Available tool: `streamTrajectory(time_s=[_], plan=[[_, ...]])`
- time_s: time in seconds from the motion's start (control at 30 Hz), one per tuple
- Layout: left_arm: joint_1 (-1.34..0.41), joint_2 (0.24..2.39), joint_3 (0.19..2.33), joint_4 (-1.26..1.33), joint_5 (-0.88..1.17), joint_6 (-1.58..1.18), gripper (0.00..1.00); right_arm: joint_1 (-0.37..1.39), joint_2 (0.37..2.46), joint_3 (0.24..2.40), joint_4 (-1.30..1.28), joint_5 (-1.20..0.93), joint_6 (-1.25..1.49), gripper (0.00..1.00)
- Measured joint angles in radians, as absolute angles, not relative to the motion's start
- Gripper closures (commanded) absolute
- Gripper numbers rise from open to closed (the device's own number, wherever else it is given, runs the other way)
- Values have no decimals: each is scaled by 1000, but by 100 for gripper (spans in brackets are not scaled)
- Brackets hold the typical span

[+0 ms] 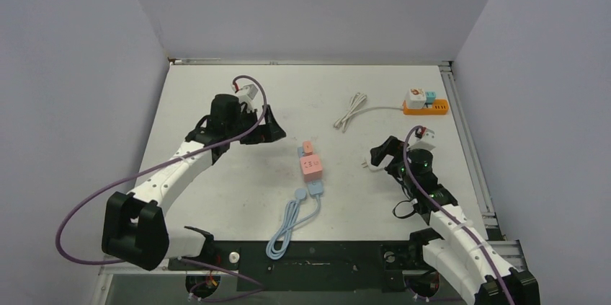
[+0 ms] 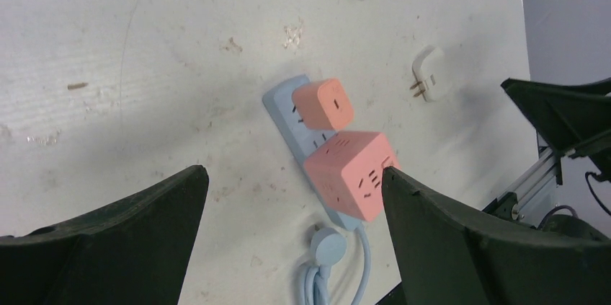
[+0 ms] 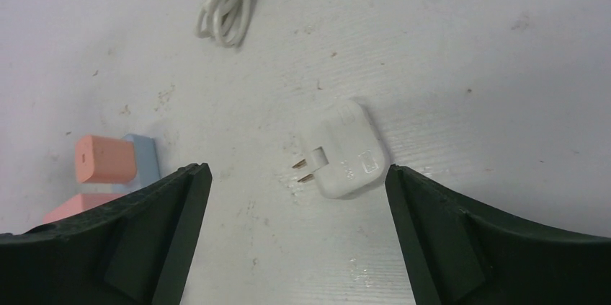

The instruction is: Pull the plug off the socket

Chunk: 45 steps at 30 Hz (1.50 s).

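Plug (image 3: 346, 150) lies flat, apart from the power strip (image 2: 279, 102) on its left, prongs pointing toward it. Right gripper (image 3: 295, 170) above it spread wide, holding nothing; left gripper (image 2: 295, 171) likewise spread.

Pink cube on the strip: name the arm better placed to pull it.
Probably left: the left pincer, open, frames the cube, one finger beside it. The right pincer hangs open over the loose white plug, farther off.

No legible text, brand or number in any view. White square plug adapter (image 3: 346, 150) on the tabletop (image 3: 468, 45): faint square mark toward 4 o'clock on its face, too blurred to read. Pink cube socket (image 2: 351, 174): no lettering discernible.
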<state>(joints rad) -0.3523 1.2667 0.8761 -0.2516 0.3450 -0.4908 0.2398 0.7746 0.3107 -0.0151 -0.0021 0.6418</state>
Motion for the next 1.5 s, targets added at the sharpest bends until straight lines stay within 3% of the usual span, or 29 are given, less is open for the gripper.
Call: streamTrajectory(time_s=[0.17,0.33,0.73,1.13,1.27,1.3,1.4,1.5], plan=[[-362,1376,1012,-222,337,-517,11,359,779,373,-21,-16,614,8],[-368,1405,1009,-186,349,-531,8,580,852,472,-28,45,604,10],[-351,1474,995,-189,383,-543,8,976,1202,712,-72,276,587,10],[-350,1474,991,-186,421,-564,7,1058,1493,871,-128,418,568,10],[-350,1474,991,-186,424,-565,7,1062,1552,887,-129,434,563,3],[-350,1474,991,-186,424,-565,7,1062,1563,889,-130,438,560,4],[-350,1474,991,-186,425,-565,7,1062,1588,902,-130,446,551,21],[-350,1474,991,-186,427,-565,7,1062,1600,909,-128,453,542,51]])
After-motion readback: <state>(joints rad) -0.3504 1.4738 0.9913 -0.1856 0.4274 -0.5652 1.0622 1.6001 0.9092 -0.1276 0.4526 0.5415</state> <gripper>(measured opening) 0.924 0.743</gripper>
